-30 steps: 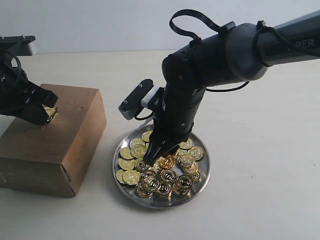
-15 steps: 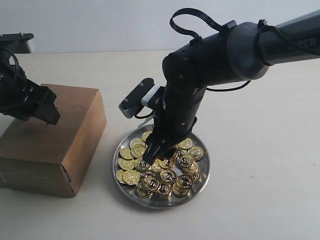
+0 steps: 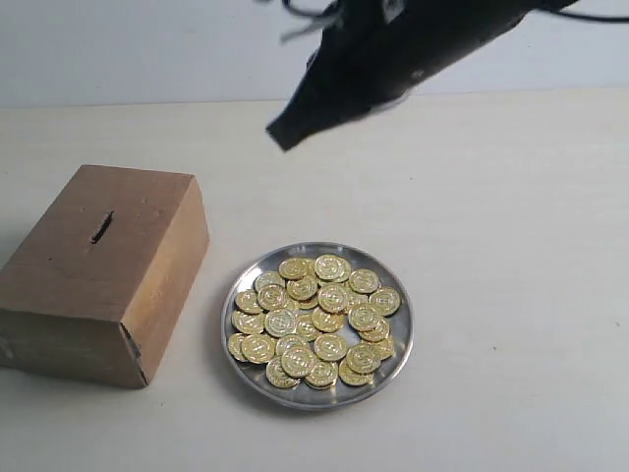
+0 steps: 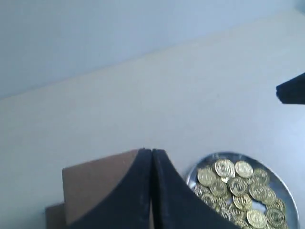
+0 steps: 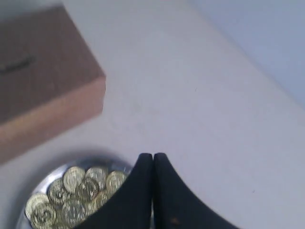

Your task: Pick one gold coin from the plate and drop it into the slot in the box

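**Exterior view.**
- The box (image 3: 103, 265) sits on the tabletop (image 3: 511, 256), on the left of the scene.
- The slot (image 3: 101, 227) is a short dark slit in the box top. Its long axis runs from the near edge toward the far edge, slightly slanted.
- The plate (image 3: 406, 317) lies just beside the box and apart from it. The gold coins (image 3: 314, 320) are heaped flat inside it.
- The right end effector (image 3: 285, 133) is a dark blur high over the tabletop, beyond the plate. You cannot tell its state from here.
- The left end effector is out of frame.

**Left wrist view.**
- The left end effector (image 4: 151, 151) has its fingers pressed together, with no coin showing between them.
- The box (image 4: 93, 183) lies directly behind the tips.
- The plate (image 4: 224, 155) and coins (image 4: 238, 183) lie off to one side.

**Right wrist view.**
- The right end effector (image 5: 152, 156) has its fingers pressed together, with nothing pinched.
- The coins (image 5: 76, 191) and the plate rim (image 5: 52, 172) lie below and close beside the tips.
- The box (image 5: 43, 81) lies farther off, and the slot (image 5: 16, 64) is only a faint smear.

**Judgement.** No coin is in hand on either side. The right arm is the nearer to the plate, so you would bring it down and back toward the heap. A coin must then be turned edge-on along the slit's axis.
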You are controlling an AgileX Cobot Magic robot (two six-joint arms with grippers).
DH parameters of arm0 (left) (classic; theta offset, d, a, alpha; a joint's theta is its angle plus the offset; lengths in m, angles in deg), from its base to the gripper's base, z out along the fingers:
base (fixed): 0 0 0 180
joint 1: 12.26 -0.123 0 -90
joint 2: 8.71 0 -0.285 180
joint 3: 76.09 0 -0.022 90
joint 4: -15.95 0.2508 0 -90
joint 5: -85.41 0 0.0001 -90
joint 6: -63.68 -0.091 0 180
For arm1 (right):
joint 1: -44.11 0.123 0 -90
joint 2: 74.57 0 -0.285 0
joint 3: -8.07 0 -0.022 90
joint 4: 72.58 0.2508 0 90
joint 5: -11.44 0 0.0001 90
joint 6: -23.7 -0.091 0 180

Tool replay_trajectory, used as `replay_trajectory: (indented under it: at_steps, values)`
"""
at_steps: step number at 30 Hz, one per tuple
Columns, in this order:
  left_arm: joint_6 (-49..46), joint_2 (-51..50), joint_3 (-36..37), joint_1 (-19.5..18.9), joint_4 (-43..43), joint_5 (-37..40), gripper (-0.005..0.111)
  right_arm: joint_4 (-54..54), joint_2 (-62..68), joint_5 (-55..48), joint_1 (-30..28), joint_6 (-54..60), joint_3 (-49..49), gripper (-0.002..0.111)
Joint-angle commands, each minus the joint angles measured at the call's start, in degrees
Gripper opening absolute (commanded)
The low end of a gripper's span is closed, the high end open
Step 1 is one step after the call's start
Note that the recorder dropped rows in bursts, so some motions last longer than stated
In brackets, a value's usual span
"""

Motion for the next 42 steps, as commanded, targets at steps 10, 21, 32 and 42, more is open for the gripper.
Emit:
replay_trajectory:
  at_steps: [10,21,32,42]
  values:
    - [-3.14,36.18,30.8,0.05,-18.56,-20.73,0.0,-0.69,-51.67,16.75,-0.15,-5.23,32.98,0.0]
    - [-8.08,45.0,48.37,0.05,-28.07,-24.49,0.0,1.31,-81.27,25.68,-0.15,-15.28,55.66,0.0]
    - [-15.35,49.58,50.73,0.05,-27.97,-23.01,0.0,1.31,-86.39,32.14,-0.04,-22.71,70.99,0.0]
    - [-11.85,49.36,50.73,0.05,-32.61,-21.23,0.0,0.1,-86.39,25.26,-0.04,-19.82,70.99,0.0]
